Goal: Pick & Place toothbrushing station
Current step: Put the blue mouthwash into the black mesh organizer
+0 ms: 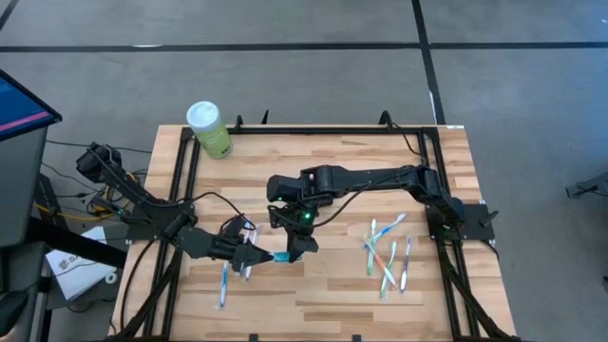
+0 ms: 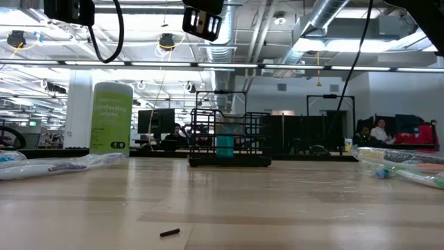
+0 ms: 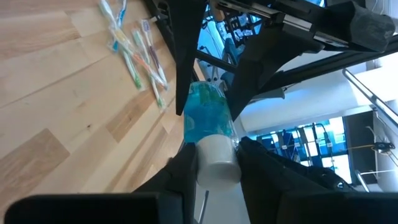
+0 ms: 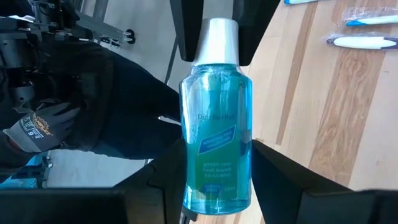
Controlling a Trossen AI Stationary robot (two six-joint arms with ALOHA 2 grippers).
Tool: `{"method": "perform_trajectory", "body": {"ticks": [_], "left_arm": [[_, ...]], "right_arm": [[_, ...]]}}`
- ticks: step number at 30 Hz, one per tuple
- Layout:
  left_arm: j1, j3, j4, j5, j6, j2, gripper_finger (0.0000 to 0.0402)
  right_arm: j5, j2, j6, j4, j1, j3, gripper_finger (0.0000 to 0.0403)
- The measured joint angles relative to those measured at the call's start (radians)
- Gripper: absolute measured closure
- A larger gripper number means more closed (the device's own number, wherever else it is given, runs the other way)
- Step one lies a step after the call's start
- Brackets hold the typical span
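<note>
A clear bottle of blue liquid with a white cap (image 1: pixel 282 256) hangs between my two grippers above the table's middle. My left gripper (image 1: pixel 258 255) is shut on its cap end, and my right gripper (image 1: pixel 296 249) is part open around its body. The bottle also shows in the left wrist view (image 3: pixel 208 118) and the right wrist view (image 4: pixel 216 124). The black wire-mesh caddy (image 2: pixel 229 142) stands on the table in the low view, with something teal showing through its wires. In the high view my right arm covers it. My left gripper pinches the bottle's white cap (image 3: pixel 217 158) between its two fingers. It comes from the table's left, about level, in line with the bottle. The bottle reaches away from the fingers toward my right gripper, clear of the table. My right gripper has the bottle's lower body (image 4: pixel 214 186) between its two fingers, one on each side. It comes from the table's right, and the bottle reaches forward past the fingers, cap end (image 4: pixel 216 40) away. The bottle is lifted clear of the table.
Several toothbrushes lie at the right (image 1: pixel 389 256) and a few near my left gripper (image 1: pixel 228 280). A green canister with a white lid (image 1: pixel 209 128) stands at the far left corner. A small dark piece (image 2: pixel 170 232) lies near the front. A gloved hand (image 4: pixel 28 134) shows beyond the table.
</note>
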Motion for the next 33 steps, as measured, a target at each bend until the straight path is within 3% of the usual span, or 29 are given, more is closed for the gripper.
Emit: {"method": "perform_trajectory", "body": {"ticks": [7,16,21,25,30,33], "left_arm": [[0.000,0.000,0.000,0.004,0.003,0.000,0.0317],[-0.002,0.000,0.003,0.026,0.003,0.000,0.0317],[0.000,0.000,0.002,0.026,0.003,0.000,0.0317],[0.016,0.000,-0.005,0.035,0.003,0.000,0.0317],[0.129,0.000,-0.007,0.168,0.036,-0.003,0.0317],[0.217,0.011,-0.020,0.258,0.078,-0.005,0.0317]], "right_arm": [[0.000,0.000,0.008,0.000,-0.001,0.000,0.0230],[0.014,-0.030,0.013,-0.024,-0.038,0.003,0.0117],[0.011,-0.041,0.005,-0.058,-0.073,0.040,0.0075],[0.006,-0.052,-0.038,-0.166,-0.108,0.075,0.0063],[0.106,-0.092,-0.135,-0.392,-0.164,0.083,0.0068],[0.165,-0.138,-0.167,-0.420,-0.188,0.081,0.0077]]}}
